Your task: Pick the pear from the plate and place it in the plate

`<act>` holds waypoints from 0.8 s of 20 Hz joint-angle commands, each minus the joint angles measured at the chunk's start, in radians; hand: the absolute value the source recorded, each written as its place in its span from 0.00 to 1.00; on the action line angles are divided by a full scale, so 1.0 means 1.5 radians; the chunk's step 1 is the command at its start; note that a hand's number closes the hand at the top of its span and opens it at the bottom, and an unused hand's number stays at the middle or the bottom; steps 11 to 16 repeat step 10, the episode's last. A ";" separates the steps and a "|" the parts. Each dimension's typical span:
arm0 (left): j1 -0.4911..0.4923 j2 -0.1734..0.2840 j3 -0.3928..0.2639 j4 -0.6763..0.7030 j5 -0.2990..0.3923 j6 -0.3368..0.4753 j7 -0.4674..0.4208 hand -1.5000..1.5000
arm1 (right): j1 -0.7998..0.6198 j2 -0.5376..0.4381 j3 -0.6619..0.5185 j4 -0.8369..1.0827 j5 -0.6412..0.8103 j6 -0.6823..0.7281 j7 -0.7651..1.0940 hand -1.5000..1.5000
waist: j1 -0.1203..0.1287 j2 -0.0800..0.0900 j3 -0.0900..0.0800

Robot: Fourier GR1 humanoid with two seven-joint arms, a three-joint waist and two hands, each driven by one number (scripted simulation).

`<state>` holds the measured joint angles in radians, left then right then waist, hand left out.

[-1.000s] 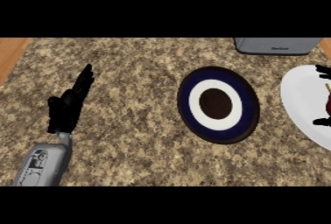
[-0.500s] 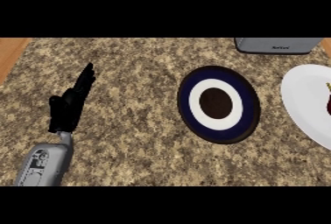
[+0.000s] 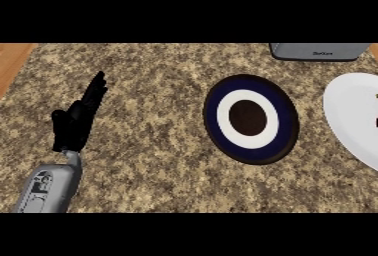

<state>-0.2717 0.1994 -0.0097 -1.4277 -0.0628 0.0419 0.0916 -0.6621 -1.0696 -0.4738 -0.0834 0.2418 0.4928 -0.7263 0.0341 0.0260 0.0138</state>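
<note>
From the head view I had only my left hand (image 3: 74, 125) on screen, at the left side of the counter (image 3: 162, 170), fingers straight and pointing up, holding nothing; it was resting, well apart from both plates. My right hand did not show anywhere, so I could not say what its fingers were doing.

The pear (image 3: 376, 120) was barely there: a dark sliver with a fleck of green at the right edge, on the white plate (image 3: 351, 120), which was itself cut off by the frame. The blue plate (image 3: 251, 119), with its white ring and dark centre, sat mid-counter just beside the white one and held nothing. A grey appliance (image 3: 319, 51) stood at the far edge.

I judged the pick was not yet made. To do it well, I reckoned the right hand should come down over the pear from above, curl round its body rather than its stem, lift straight clear of the white rim, then carry it left and set it on the dark centre.
</note>
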 commanded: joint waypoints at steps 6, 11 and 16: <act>0.000 -0.010 -0.002 0.005 0.000 0.003 -0.006 0.50 | 0.051 -0.019 -0.008 -0.022 -0.013 0.108 -0.062 0.00 | -0.006 0.002 0.003; -0.004 -0.002 0.008 0.009 0.000 0.005 -0.002 0.50 | 0.065 -0.036 -0.016 -0.029 -0.024 0.118 -0.053 0.00 | -0.009 0.001 0.003; -0.004 -0.002 0.008 0.009 0.000 0.005 -0.002 0.50 | 0.065 -0.036 -0.016 -0.029 -0.024 0.118 -0.053 0.00 | -0.009 0.001 0.003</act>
